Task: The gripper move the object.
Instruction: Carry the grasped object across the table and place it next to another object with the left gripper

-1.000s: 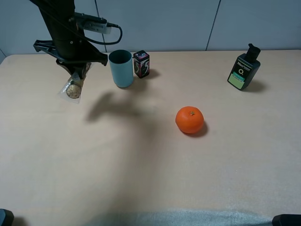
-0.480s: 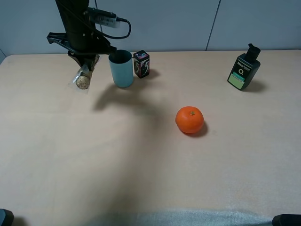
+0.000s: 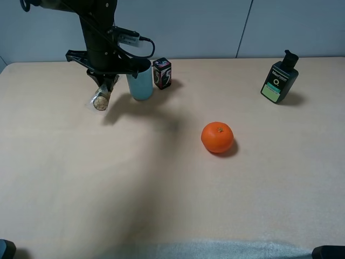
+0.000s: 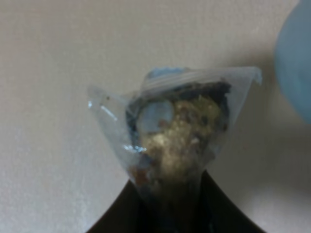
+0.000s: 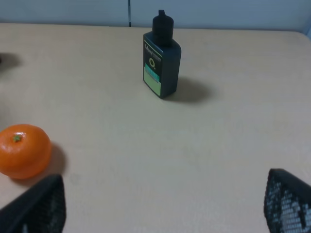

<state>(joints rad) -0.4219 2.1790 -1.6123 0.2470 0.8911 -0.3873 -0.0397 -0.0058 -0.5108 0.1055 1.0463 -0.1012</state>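
While in left pincer (image 3: 104, 86), bar (image 3: 100, 101) over beige table (image 3: 161, 189), grey wall (image 3: 188, 27) behind

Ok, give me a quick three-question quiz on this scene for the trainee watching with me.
1. True or false: the left pincer is shut on the snack bar.
2. Which stands closest to the snack bar? A) orange B) blue cup C) dark bottle
3. Fill in: the right pincer has its jaws ___.
Key: 1 true; 2 B; 3 open.
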